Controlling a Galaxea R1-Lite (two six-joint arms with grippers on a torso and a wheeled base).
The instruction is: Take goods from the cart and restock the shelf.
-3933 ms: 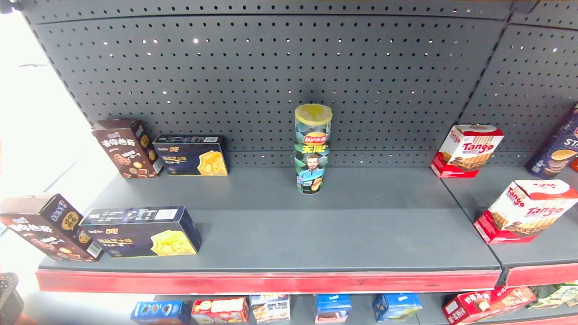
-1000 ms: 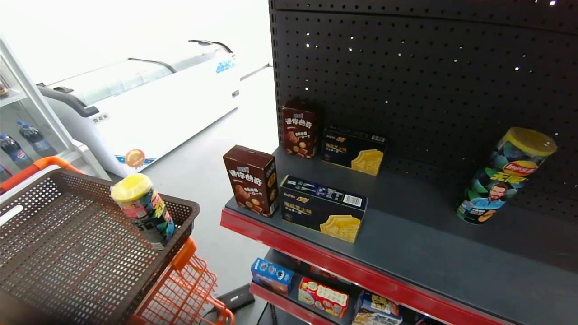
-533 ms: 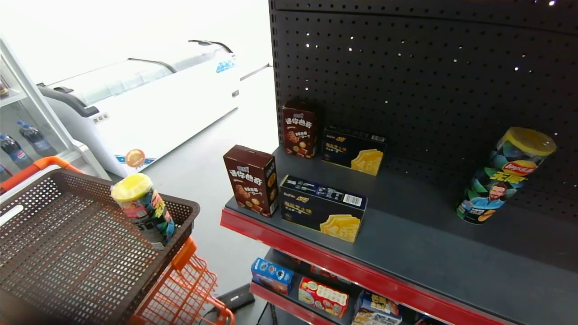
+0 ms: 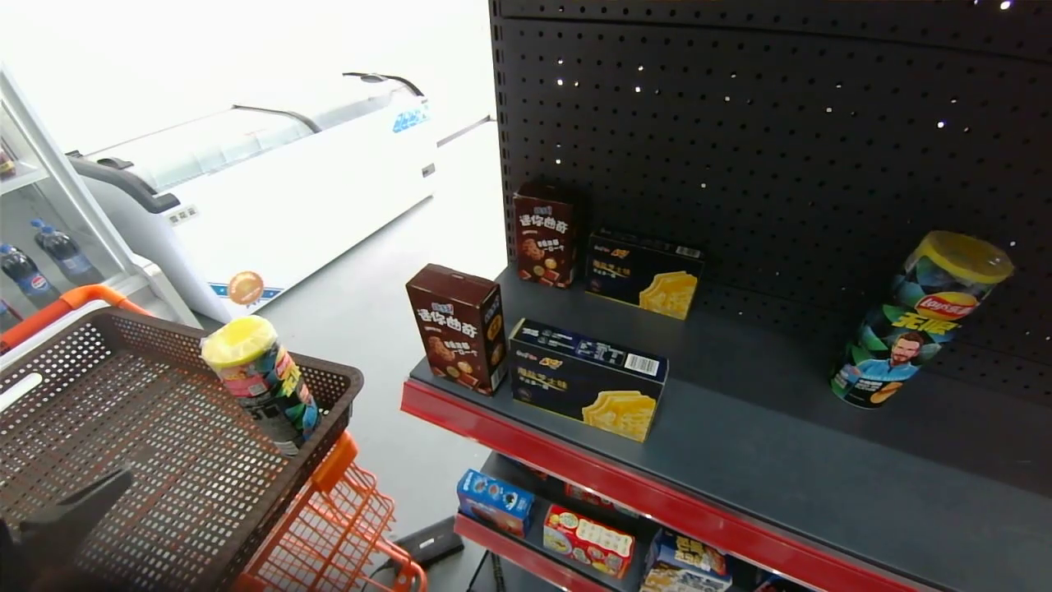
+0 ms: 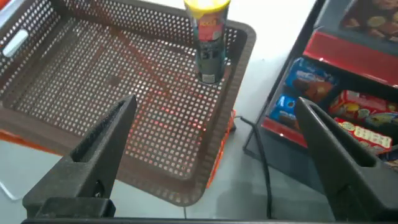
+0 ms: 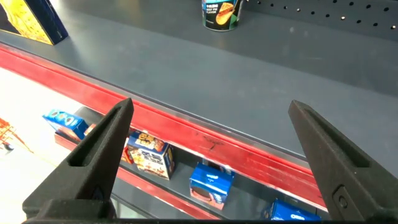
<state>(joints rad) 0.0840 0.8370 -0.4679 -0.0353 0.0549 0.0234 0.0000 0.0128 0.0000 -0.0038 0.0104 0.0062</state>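
A chip can (image 4: 261, 381) with a yellow lid stands upright in the far right corner of the brown cart basket (image 4: 123, 460); the left wrist view shows the same can (image 5: 208, 38) in the basket (image 5: 112, 93). My left gripper (image 5: 214, 146) hangs open above the basket's near part, well short of the can; one of its fingers (image 4: 70, 514) pokes in at the head view's lower left. A second chip can (image 4: 916, 321) stands on the grey shelf (image 4: 764, 444) against the pegboard. My right gripper (image 6: 211, 155) is open in front of the shelf's red edge (image 6: 205, 134), below that can (image 6: 221, 14).
Brown and dark blue boxes (image 4: 588, 378) stand at the shelf's left end. Snack boxes (image 4: 588, 538) fill the lower shelf. The cart has an orange frame (image 4: 329, 526). A white chest freezer (image 4: 271, 181) and a drinks fridge (image 4: 25, 263) stand behind the cart.
Since 3.9 s ago the head camera has turned left, from the shelf to the cart. In the last half second a left gripper finger has come into view at the lower left.
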